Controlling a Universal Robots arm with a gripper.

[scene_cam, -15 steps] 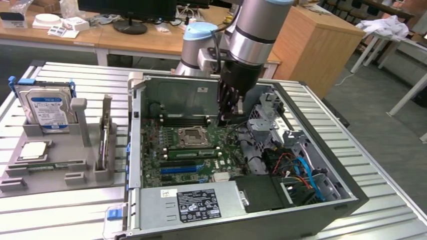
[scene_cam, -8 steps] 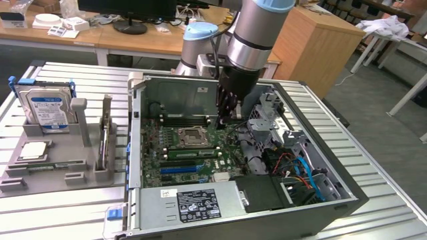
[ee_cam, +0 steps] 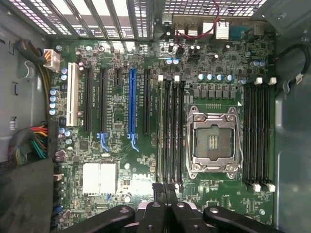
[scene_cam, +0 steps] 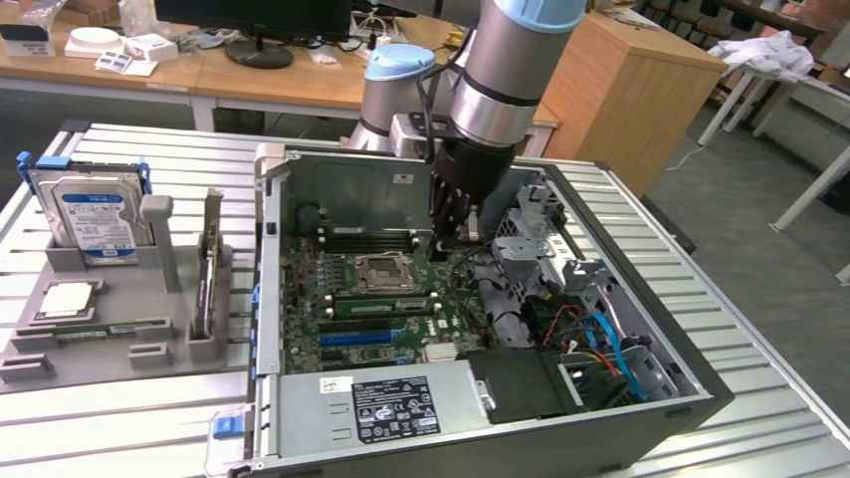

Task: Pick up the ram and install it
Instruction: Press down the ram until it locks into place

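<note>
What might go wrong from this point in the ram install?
1. The gripper hangs low inside the case, close by the open CPU socket; a sideways drift could strike its exposed contacts.
2. A green stick, likely the ram, lies at the outer edge of the slot bank beside that socket; whether it is fully seated cannot be told, so a push might land askew.

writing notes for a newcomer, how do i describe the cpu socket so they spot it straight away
Look inside the open computer case at the green motherboard. The cpu socket sits between two banks of long black memory slots; it alone is square with a shiny metal frame.
</note>
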